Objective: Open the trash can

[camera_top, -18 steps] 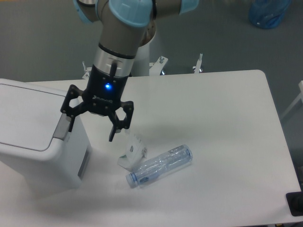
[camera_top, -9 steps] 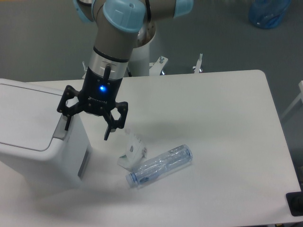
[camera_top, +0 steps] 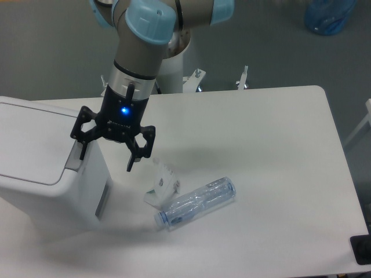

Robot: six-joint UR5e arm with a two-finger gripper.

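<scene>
The trash can (camera_top: 40,168) is a large white boxy bin at the left of the table, with its flat lid (camera_top: 29,139) down and a grey push-button strip (camera_top: 74,157) along the lid's right edge. A grey panel (camera_top: 102,200) shows on its right side. My gripper (camera_top: 106,163) points down with its black fingers spread open and empty. The left finger (camera_top: 81,152) hangs just over the button strip; the right finger (camera_top: 131,164) hangs beside the bin, over the table.
A crumpled white carton (camera_top: 162,184) and a clear plastic bottle (camera_top: 196,202) lie on the white table (camera_top: 261,145) right of the bin. A blue bag (camera_top: 328,14) sits on the floor at the top right. A dark object (camera_top: 362,249) is at the bottom right corner.
The gripper has moved down a little and slightly left, staying near the bin's right edge. It has hardly moved in the last half second. It stays open.
</scene>
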